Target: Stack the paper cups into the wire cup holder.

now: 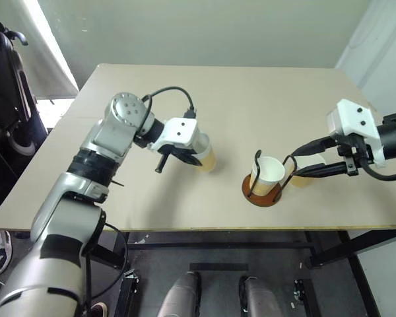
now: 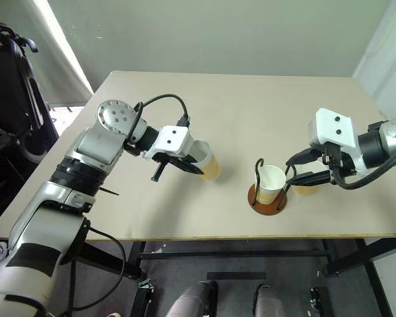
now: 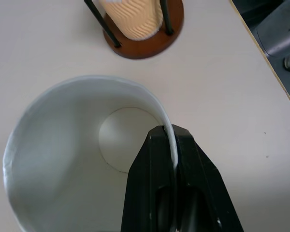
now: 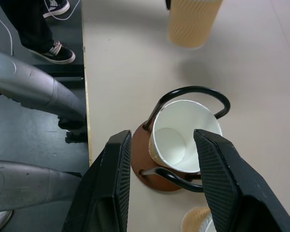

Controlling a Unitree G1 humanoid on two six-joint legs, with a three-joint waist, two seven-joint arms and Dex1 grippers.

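My left gripper [image 1: 185,153] is shut on the rim of a paper cup [image 1: 206,158], which hangs tilted just above the table, left of the holder. In the left wrist view its black fingers [image 3: 150,164] pinch the cup's white wall [image 3: 63,159]. The wire cup holder [image 1: 263,196] stands near the table's front edge with a second cup [image 1: 268,172] upright inside its black loops. My right gripper [image 1: 292,166] is open just right of the holder; from its wrist view the holder's cup [image 4: 181,135] lies between its fingers. A third cup [image 1: 305,177] stands behind those fingers.
The tan table [image 1: 251,99] has open surface behind the cups. Its front edge [image 1: 185,228] runs close to the holder. Black equipment [image 1: 6,72] stands off the table's left side. A person's shoes [image 4: 53,48] rest on the floor beyond the table edge.
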